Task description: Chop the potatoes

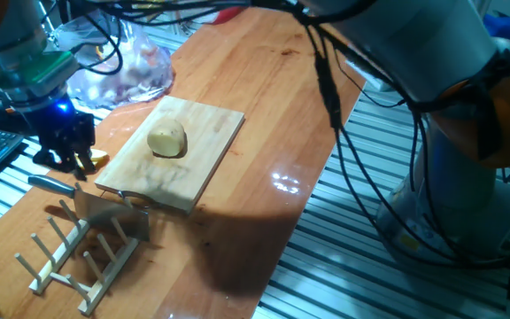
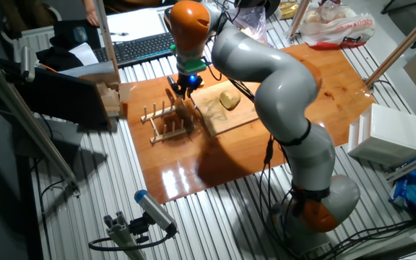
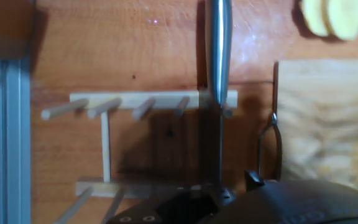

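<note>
A pale yellow potato chunk (image 1: 167, 140) lies on the wooden cutting board (image 1: 197, 146), and also shows as the chunk (image 2: 229, 99) in the other fixed view. Thin potato slices (image 3: 331, 15) lie on the table beyond the board's corner, one slice (image 1: 97, 159) just beside my gripper. My gripper (image 1: 65, 164) hangs left of the board, above the knife, its fingers apart and nothing between them. The knife stands edge-down in the wooden rack (image 1: 78, 252), its steel handle (image 3: 218, 43) and thin blade (image 3: 219, 143) straight below the hand.
A plastic bag (image 1: 122, 71) lies at the table's far left end. A keyboard (image 2: 139, 47) sits behind the table. The board's wire loop (image 3: 269, 143) sticks out toward the rack (image 3: 142, 102). Cables hang from the arm (image 2: 266, 65) over the table's right side.
</note>
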Tool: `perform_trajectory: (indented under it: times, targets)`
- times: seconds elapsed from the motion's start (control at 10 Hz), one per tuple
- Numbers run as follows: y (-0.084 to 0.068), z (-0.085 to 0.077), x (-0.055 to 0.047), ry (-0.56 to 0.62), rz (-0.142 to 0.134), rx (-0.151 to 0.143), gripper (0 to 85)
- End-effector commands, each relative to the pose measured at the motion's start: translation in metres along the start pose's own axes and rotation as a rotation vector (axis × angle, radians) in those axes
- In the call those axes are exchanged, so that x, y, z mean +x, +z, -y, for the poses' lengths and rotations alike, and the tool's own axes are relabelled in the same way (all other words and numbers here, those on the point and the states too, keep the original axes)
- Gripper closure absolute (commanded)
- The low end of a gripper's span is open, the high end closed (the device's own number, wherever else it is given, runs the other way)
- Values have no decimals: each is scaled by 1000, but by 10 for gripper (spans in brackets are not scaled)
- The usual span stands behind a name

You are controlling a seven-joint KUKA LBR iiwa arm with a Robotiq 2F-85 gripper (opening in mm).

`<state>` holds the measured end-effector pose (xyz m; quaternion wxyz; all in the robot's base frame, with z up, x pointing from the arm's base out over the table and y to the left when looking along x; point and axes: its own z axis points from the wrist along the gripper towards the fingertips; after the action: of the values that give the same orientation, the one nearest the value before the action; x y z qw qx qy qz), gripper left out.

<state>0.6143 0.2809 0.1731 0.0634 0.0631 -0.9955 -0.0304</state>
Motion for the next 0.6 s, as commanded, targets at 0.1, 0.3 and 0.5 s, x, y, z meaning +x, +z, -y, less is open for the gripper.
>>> perform_trajectory:
  times: [0.1,0.3,0.5]
  targets:
    - [9,-2,-4,2,-9,2,510]
    - [24,-3,-1,3,-15,-1,510]
    - [38,-2,1,-3,-3,-10,510]
